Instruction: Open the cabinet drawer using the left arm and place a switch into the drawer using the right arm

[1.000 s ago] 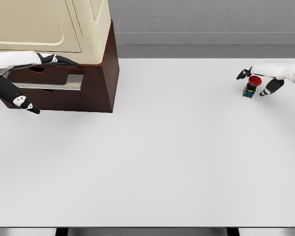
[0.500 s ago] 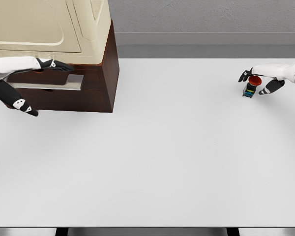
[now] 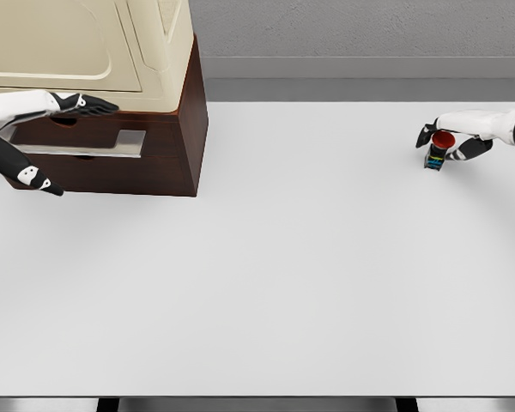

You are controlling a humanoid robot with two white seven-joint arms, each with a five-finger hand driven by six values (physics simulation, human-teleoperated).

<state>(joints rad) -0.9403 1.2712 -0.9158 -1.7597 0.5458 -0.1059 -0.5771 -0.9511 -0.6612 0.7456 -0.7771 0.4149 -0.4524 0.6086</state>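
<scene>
Table point(image 3: 266, 283): one broad, smooth white surface is seen; a thin dark edge runs along its near side, and a grey wall stands behind it.
Cabinet point(image 3: 167, 146): one boxy dark-brown wooden unit is set at the far left corner, with a cream, rounded appliance point(image 3: 94, 47) resting on top.
Drawer point(image 3: 86, 163): one drawer front with a flat metallic handle point(image 3: 90, 144) is seen; how far it is pulled out cannot be told.
Left hand point(image 3: 64, 107): white with black fingers, stretched flat above the handle and spread; nothing is held. A thumb-like digit hangs lower at the left edge.
Switch point(image 3: 438, 150): one small dark block with a round red cap is stood upright near the far right edge.
Right hand point(image 3: 451, 137): its fingers are curled closely around the switch, seemingly gripping it.
Open room: the wide middle of the table lies between cabinet and switch.
</scene>
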